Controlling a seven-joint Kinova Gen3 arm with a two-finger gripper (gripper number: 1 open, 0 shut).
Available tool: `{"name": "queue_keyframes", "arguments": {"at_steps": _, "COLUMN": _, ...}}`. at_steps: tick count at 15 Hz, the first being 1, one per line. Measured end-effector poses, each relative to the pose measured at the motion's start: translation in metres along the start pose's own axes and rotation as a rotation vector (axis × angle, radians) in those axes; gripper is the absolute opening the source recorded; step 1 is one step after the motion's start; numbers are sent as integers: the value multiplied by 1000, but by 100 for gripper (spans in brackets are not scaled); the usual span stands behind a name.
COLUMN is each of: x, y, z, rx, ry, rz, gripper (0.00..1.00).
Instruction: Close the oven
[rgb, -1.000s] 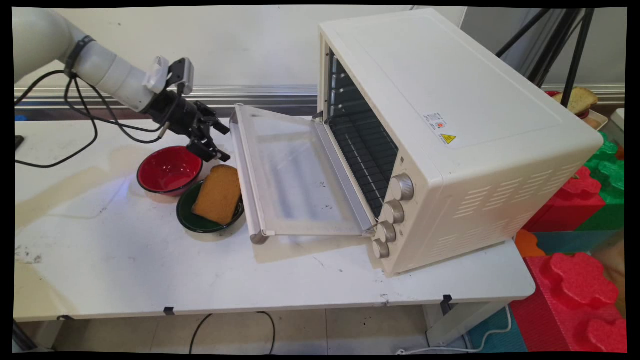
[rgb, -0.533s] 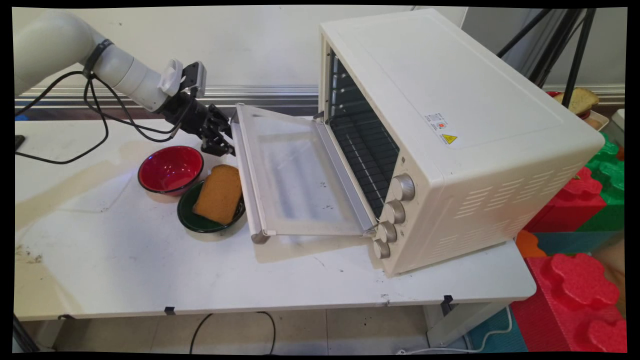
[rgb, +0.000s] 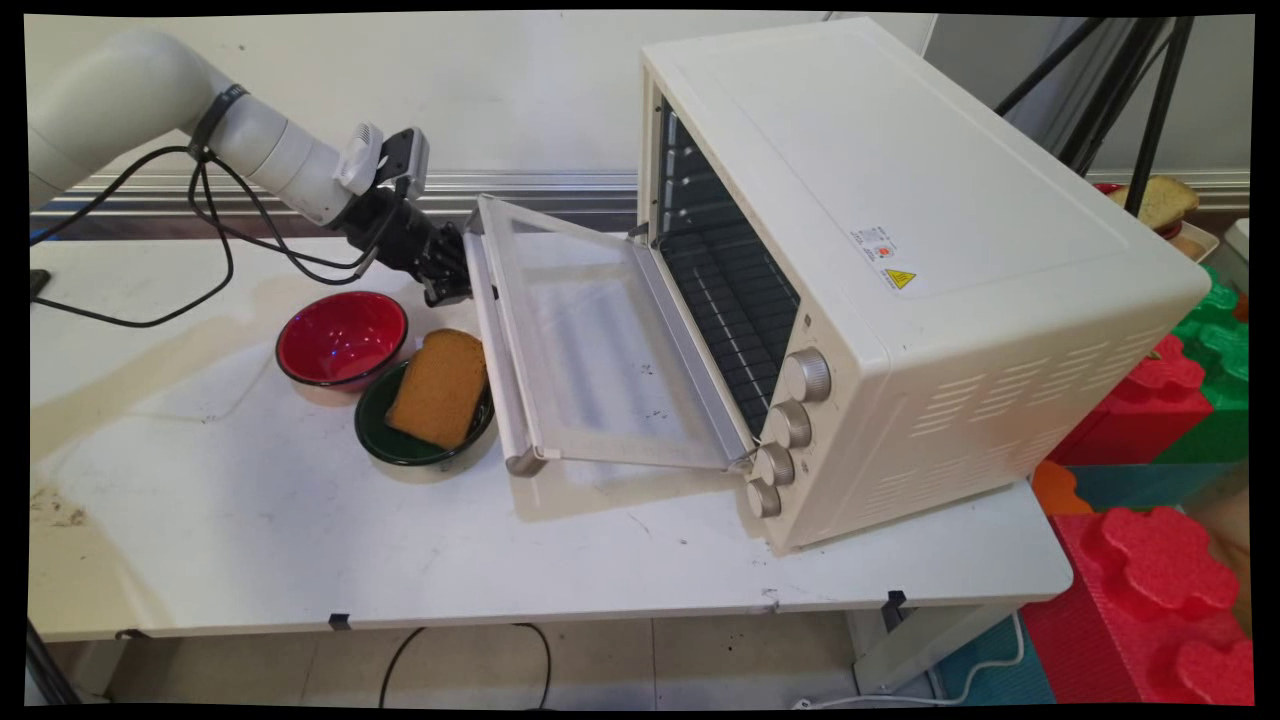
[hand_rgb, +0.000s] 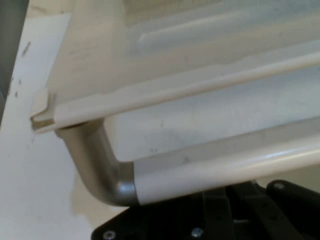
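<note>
The gripper (rgb: 452, 272) is set against the far end of the oven door handle (hand_rgb: 210, 172); the fingers are shut. The door (rgb: 590, 340) is held part-raised. Bread (rgb: 438, 388) is propped in a green bowl (rgb: 400, 445) beside it.

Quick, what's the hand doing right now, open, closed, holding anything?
Hand: pressed against the oven door's handle; it is closed.

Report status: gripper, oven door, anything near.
Gripper against oven door handle, far end; fingers shut. Oven door partly raised. Green bowl with toast beside handle; red bowl adjacent.
</note>
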Motion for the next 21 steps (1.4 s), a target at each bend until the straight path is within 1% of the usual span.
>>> {"name": "queue_keyframes", "arguments": {"at_steps": 3, "x": 3, "y": -1, "z": 1, "rx": -10, "ry": 20, "rz": 5, "gripper": 0}}
{"name": "queue_keyframes", "arguments": {"at_steps": 6, "x": 8, "y": -3, "z": -4, "rx": -9, "ry": 52, "rz": 4, "gripper": 0}}
{"name": "queue_keyframes", "arguments": {"at_steps": 9, "x": 20, "y": -7, "z": -10, "rx": -1, "ry": 103, "rz": -3, "gripper": 0}}
{"name": "queue_keyframes", "arguments": {"at_steps": 12, "x": 37, "y": -11, "z": -19, "rx": 11, "ry": 163, "rz": -14, "gripper": 0}}
{"name": "queue_keyframes", "arguments": {"at_steps": 17, "x": 76, "y": -21, "z": -25, "rx": 33, "ry": 265, "rz": -38, "gripper": 0}}
{"name": "queue_keyframes", "arguments": {"at_steps": 19, "x": 89, "y": -24, "z": -24, "rx": 37, "ry": 292, "rz": -49, "gripper": 0}}
{"name": "queue_keyframes", "arguments": {"at_steps": 21, "x": 106, "y": -30, "z": -17, "rx": 32, "ry": 318, "rz": -52, "gripper": 0}}
